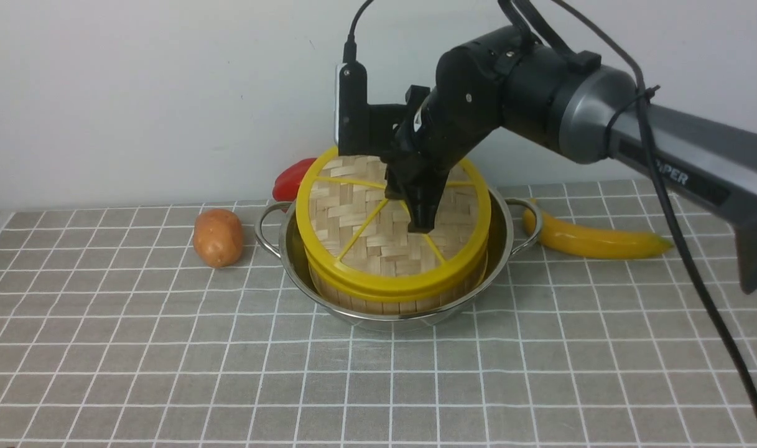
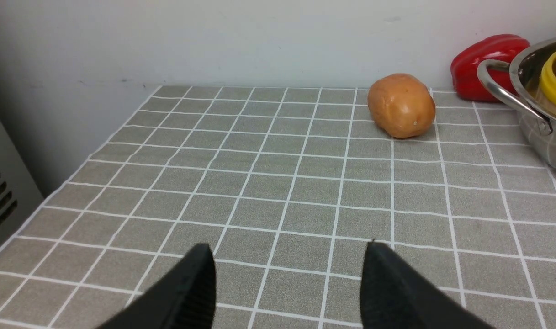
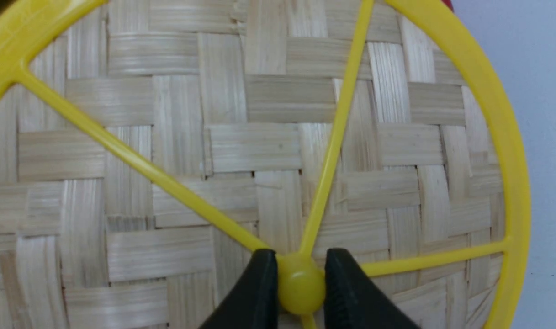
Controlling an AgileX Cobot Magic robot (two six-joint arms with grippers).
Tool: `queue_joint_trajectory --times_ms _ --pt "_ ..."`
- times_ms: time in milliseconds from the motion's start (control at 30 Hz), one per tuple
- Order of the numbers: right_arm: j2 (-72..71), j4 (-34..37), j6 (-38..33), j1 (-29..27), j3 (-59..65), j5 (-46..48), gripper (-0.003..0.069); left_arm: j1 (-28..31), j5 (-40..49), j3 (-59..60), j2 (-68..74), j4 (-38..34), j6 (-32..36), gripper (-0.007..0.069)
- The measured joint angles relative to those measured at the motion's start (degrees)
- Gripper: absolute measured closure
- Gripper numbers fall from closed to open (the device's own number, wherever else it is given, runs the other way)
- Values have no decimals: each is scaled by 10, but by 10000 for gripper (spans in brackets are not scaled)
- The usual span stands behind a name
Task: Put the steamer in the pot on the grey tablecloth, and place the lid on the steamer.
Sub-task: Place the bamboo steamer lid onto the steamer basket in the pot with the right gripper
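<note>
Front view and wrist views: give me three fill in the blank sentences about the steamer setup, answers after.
The right gripper is shut on the lid's small yellow ____.
The steamer sits inside the shiny steel ____.
The left gripper hovers over the grey tablecloth with its jaws ____.
Answers: hub, pot, open.

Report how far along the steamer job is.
Done: the steamer sits in the pot on the grey tablecloth. In hand: the right gripper is shut on the lid at its centre, over the steamer, apparently tilted with its far edge raised. Left: seat the lid flat and let go. The left gripper is open, holding nothing.
</note>
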Motion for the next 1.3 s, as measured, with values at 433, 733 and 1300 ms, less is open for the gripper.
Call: queue_joint_trajectory --times_ms 433,733,1300 --pt "21 -5 0 0 -1 -22 513 0 0 0 0 0 0 224" --pt "27 -5 2 0 -1 -27 513 0 0 0 0 0 0 224" --pt "21 -39 54 -1 -4 -39 211 0 0 0 0 0 0 224"
